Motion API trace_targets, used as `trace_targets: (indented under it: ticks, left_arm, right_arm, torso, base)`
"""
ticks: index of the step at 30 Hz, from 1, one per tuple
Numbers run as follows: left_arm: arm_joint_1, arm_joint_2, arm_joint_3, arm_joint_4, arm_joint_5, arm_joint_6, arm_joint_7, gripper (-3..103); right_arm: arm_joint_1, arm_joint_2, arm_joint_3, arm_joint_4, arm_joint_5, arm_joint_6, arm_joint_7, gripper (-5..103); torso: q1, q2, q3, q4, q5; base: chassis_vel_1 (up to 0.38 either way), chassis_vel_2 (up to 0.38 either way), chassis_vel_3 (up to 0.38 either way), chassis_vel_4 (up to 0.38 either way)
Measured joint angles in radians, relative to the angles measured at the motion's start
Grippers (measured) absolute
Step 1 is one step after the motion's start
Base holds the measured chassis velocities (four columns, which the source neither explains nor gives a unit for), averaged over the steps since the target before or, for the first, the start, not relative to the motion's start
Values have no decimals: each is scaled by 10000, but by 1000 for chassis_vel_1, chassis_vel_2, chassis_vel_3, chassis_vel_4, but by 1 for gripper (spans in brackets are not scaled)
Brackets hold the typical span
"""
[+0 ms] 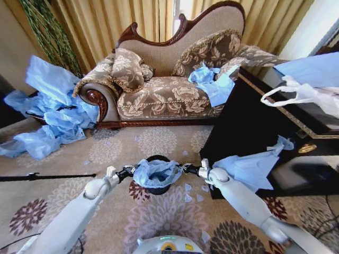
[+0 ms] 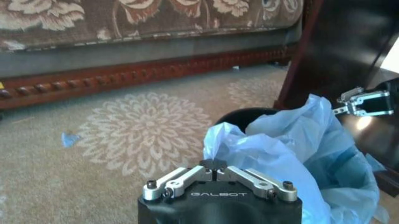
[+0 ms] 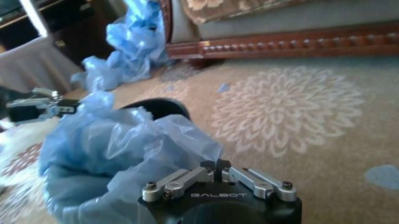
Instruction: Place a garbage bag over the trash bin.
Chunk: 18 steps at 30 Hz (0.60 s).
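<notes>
**Inspector A:** Where is the garbage bag [image 1: 157, 173]?

**Inspector B:** It sits over the mouth of the trash bin [image 1: 158, 189], stretched open between the two grippers. The bin stands on the patterned carpet [image 1: 106, 151] in front of the sofa [image 1: 169, 79]; its black rim shows behind the bag and its base below it.

**Inspector A:** State of the left gripper [image 2: 215, 166]?

**Inspector B:** Fingers pressed together, pinching the bag's edge on the robot's left side of the bin. The wrist view shows blue plastic coming straight off the tips.

**Inspector A:** And the right gripper [image 3: 214, 166]?

**Inspector B:** Same condition: closed on the bag's edge at the opposite side. Both are level with the bag's mouth.

**Inspector A:** Surroundings?

**Inspector B:** A dark cabinet [image 1: 249, 127] stands just right of the bin, with another blue bag [image 1: 254, 166] draped against it and a white bag with loop handles [image 1: 302, 95] on top. More blue bags are heaped by the sofa's left end [image 1: 50, 114] and on its seat [image 1: 212, 82]. Small blue scraps [image 1: 192, 193] lie on the carpet near the bin.
</notes>
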Motion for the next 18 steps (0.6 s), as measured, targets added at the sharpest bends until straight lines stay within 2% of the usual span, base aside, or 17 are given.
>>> trace_targets:
  ticks: [2,3,4,7,18]
  left_arm:
    - [-29,-55,-15,-69,-9,1,-310,0]
    - [-106,-101,-15,-140,-79,19,-727,0]
    - [-106,-101,-15,-140,-79,19,-727,0]
    - [-452,-234,89,-144,-299,141,-1891,0]
    - [-1018,-856,316,334,-563,360,-3145,0]
  right_arm:
    - [-31,62,30,40,29,71,318,0]
    - [-33,176,41,40,36,130,609,0]
    - [-33,176,41,40,36,130,609,0]
    - [65,454,42,-143,-11,165,953,0]
    - [435,1115,43,-1081,-386,156,1332,0]
  torso:
    - [0,0,0,0,-1]
    - [0,0,0,0,-1]
    - [0,0,0,0,-1]
    - [0,0,0,1,-1]
    - [0,0,1,-1,0]
  base:
    - [0,0,0,0]
    - [0,0,0,0]
    - [0,0,0,0]
    - [0,0,0,0]
    - [0,0,0,0]
